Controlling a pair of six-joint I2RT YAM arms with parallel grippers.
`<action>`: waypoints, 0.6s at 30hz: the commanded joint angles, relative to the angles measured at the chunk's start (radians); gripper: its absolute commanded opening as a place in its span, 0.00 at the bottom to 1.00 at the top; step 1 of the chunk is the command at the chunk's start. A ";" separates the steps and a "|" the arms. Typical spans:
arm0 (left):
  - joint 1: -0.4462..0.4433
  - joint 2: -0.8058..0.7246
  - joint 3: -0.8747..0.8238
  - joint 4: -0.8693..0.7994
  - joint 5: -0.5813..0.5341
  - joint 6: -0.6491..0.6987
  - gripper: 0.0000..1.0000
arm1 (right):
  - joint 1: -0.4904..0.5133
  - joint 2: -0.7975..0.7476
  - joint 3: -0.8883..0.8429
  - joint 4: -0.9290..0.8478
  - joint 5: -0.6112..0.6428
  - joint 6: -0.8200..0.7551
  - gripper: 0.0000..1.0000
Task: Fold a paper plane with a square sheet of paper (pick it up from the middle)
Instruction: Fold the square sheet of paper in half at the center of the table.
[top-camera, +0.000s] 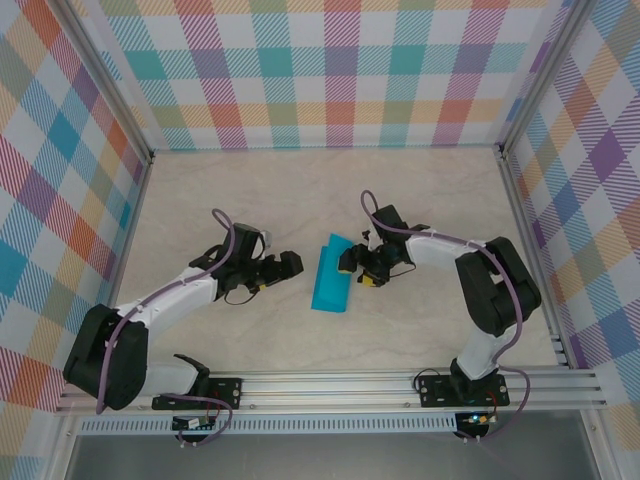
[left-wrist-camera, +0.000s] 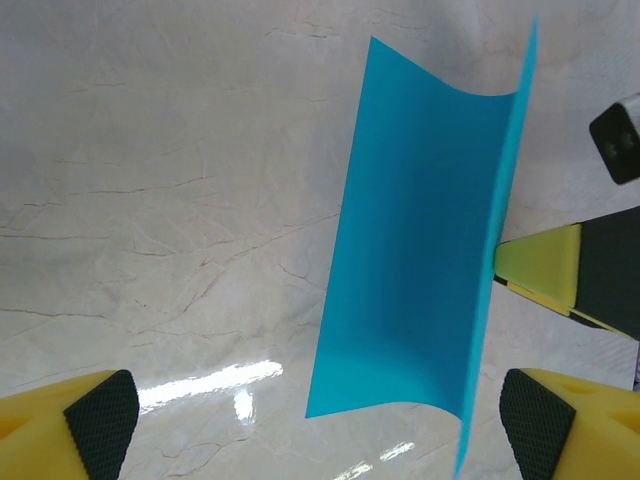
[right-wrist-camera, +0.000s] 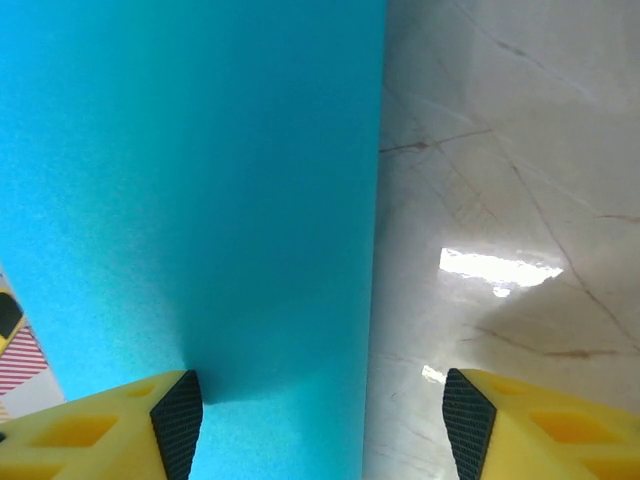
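Early stage: square sheet of paper (top-camera: 332, 273) sits mid-worktop (top-camera: 300, 190), half-folded (one flap raised). Left end effector (top-camera: 288, 265) and right end effector (top-camera: 352, 268) both apart, nothing clamped. Nose and wing folds not yet done.

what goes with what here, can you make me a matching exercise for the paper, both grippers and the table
1 paper
2 left gripper
3 right gripper
4 table

a marbled beige
b open, at the paper's right edge
c teal, one side raised
d open, left of the paper

Pairs: 1-c, 2-d, 3-b, 4-a
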 joint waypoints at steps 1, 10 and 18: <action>-0.010 0.016 0.033 0.028 0.003 -0.018 0.94 | 0.002 0.026 0.042 0.009 -0.031 -0.020 0.68; -0.009 0.055 0.045 0.092 0.020 -0.062 0.90 | 0.029 0.077 0.109 -0.090 0.063 -0.029 0.70; -0.011 0.072 0.048 0.093 0.009 -0.046 0.90 | 0.036 0.105 0.101 -0.103 0.088 -0.039 0.70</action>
